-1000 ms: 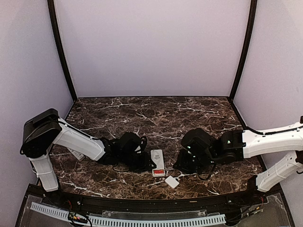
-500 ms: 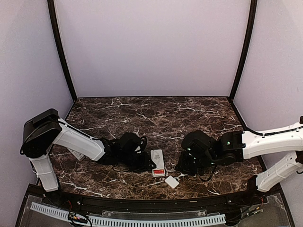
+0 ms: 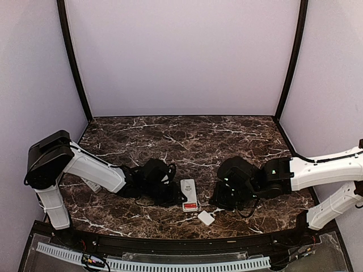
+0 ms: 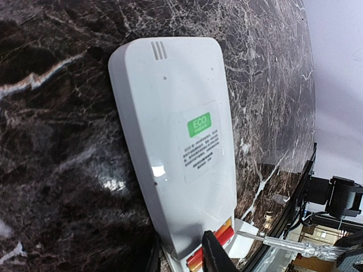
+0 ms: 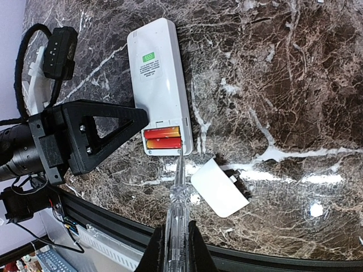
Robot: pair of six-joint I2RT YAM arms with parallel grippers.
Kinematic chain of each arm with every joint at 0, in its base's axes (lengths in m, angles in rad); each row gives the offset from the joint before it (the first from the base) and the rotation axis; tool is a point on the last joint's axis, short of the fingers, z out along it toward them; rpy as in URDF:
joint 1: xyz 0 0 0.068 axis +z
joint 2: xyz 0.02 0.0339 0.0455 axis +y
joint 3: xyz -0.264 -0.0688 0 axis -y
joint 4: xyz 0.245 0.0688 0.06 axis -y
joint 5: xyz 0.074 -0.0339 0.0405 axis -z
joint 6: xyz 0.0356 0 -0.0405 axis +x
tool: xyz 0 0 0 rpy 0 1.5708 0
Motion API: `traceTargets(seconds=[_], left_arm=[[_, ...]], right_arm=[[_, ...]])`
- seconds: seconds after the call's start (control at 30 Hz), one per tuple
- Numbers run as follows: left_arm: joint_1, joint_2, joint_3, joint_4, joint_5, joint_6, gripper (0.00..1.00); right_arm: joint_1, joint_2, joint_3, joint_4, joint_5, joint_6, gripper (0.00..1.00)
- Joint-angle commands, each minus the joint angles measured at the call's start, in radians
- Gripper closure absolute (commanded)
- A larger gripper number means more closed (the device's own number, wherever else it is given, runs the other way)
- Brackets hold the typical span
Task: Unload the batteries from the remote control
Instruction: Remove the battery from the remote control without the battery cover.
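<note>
— Dark marble table (image 5: 295,85): what lies on it?
— One white remote (image 5: 156,79), back side up, near the front edge, between the two arms. Its cover (image 5: 218,187) lies just beside it, to the near right.
— And the batteries?
— Two red batteries (image 5: 163,137) sit in the open compartment at the near end.
— The grippers?
— The right gripper (image 5: 173,249) is closed on a clear screwdriver (image 5: 176,192), with its tip right at the batteries. The left gripper (image 3: 174,196) is at the remote's left side; whether it grips, I cannot tell.
</note>
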Motion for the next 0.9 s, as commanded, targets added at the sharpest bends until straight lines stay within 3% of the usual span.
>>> traceTargets(seconds=[0.0, 0.53, 0.87], left_arm=[[-0.006, 0.028, -0.03, -0.093, 0.008, 0.0, 0.75], [-0.006, 0.028, -0.029, -0.093, 0.009, 0.0, 0.75], [-0.006, 0.03, -0.028, -0.1, 0.008, 0.0, 0.76]], right_arm=[[0.014, 0.001, -0.008, 0.03, 0.026, -0.014, 1.0], [0.014, 0.053, 0.01, 0.001, 0.039, -0.021, 1.0], [0.005, -0.003, -0.061, 0.114, -0.003, 0.013, 1.0]])
